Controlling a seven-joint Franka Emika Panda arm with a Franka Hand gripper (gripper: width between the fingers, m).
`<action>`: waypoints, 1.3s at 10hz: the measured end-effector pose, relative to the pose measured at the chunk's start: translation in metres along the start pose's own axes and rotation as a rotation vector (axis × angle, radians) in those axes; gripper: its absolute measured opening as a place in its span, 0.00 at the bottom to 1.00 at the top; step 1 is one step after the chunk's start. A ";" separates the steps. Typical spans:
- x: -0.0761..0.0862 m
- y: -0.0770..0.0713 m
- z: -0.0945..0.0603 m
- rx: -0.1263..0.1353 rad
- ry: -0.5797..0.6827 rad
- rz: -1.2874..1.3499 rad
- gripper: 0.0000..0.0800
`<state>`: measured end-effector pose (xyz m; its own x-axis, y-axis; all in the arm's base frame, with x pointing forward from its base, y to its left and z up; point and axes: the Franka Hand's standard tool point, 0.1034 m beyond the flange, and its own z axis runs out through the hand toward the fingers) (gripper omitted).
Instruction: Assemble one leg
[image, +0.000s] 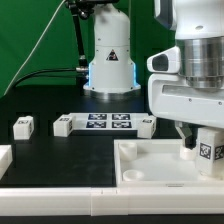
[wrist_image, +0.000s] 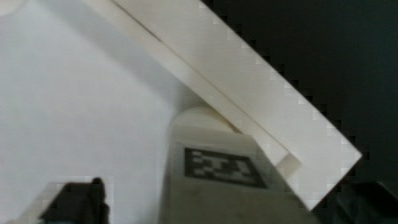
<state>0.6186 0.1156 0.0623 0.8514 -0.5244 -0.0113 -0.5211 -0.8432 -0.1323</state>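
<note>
The leg stands upright just under the gripper, over the corner of the white tray-like piece on the exterior view's right, and its tag faces that camera. The tray-like piece lies on the black tabletop. In the wrist view one dark finger shows beside the leg with a gap between them. The gripper is open.
</note>
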 end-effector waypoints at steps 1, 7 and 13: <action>0.000 0.001 0.001 -0.003 0.000 -0.131 0.81; -0.002 -0.005 0.000 -0.048 0.012 -0.767 0.81; 0.002 -0.002 0.000 -0.068 0.009 -1.022 0.53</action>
<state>0.6209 0.1164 0.0627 0.8900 0.4484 0.0832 0.4512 -0.8922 -0.0178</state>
